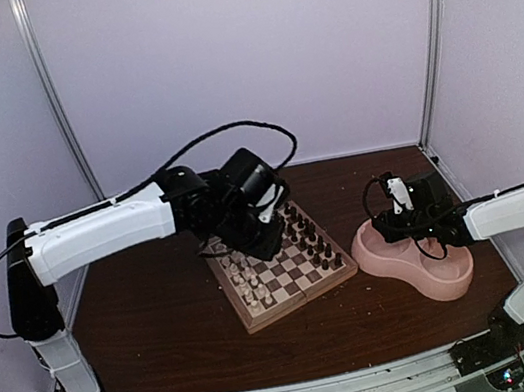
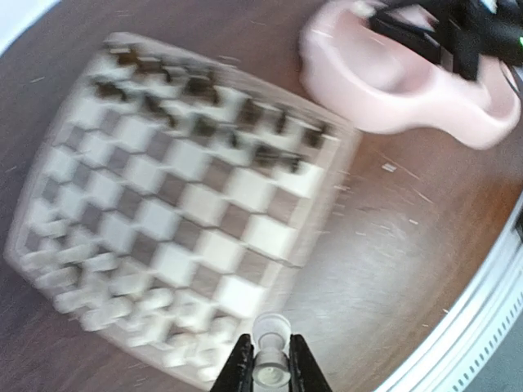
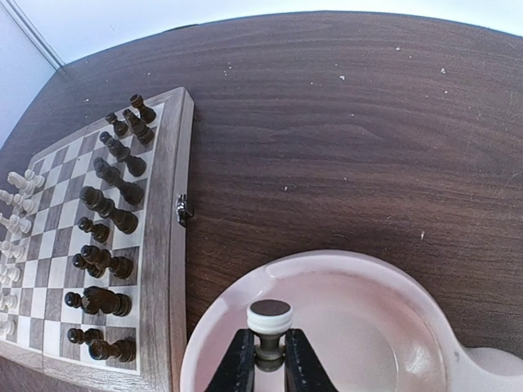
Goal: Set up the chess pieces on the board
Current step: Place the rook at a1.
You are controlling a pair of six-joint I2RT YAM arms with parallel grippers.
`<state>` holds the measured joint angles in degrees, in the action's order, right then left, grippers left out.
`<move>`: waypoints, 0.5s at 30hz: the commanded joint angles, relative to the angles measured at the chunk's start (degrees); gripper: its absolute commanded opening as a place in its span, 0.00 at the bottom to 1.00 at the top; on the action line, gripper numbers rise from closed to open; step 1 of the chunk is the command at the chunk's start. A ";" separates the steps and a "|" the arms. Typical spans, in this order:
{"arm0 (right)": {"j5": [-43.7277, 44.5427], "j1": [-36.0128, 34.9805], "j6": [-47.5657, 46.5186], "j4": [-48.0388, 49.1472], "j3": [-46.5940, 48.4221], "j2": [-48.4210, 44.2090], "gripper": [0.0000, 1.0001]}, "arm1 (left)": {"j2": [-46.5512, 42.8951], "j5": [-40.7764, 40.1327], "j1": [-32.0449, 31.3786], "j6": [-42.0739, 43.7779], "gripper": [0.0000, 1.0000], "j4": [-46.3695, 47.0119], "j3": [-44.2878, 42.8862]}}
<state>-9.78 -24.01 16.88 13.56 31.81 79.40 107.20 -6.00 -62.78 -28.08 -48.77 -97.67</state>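
Chess pieces [image 3: 18,184] mostly ranked on the board [image 3: 167,245], mid-placement I reckon: my left pincer [image 2: 270,371] clamps a cream piece [image 2: 270,333] over the board's cream-side edge, my right pincer [image 3: 270,363] clamps a second piece [image 3: 270,314] above the pink bowl [image 3: 351,265] beside the board; next: find vacant squares, lower gently.

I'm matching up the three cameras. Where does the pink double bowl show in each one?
Top external: pink double bowl right of centre, just right of the board.
Left wrist: top right corner, blurred.
Right wrist: bottom edge, centre to right, only partly in frame.
Shared landmark: the board's rows of dark pieces, on the side nearest the bowl.
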 commanded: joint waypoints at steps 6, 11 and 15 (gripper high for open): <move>-0.98 0.28 -0.53 -0.24 0.42 -0.07 0.14 | -9.77 -0.24 17.97 4.36 0.16 -3.18 7.21; -1.95 0.24 -0.48 -0.99 -0.37 -0.59 0.14 | -7.79 0.53 25.02 6.14 0.16 -2.99 6.25; -2.83 0.28 -0.42 -1.00 -0.46 -0.64 0.14 | -3.85 8.26 30.45 6.15 0.15 -3.09 3.51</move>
<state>-11.20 -24.01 16.71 12.75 31.81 79.40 99.70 -4.62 -36.42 -23.40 -51.79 -91.48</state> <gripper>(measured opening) 0.144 0.155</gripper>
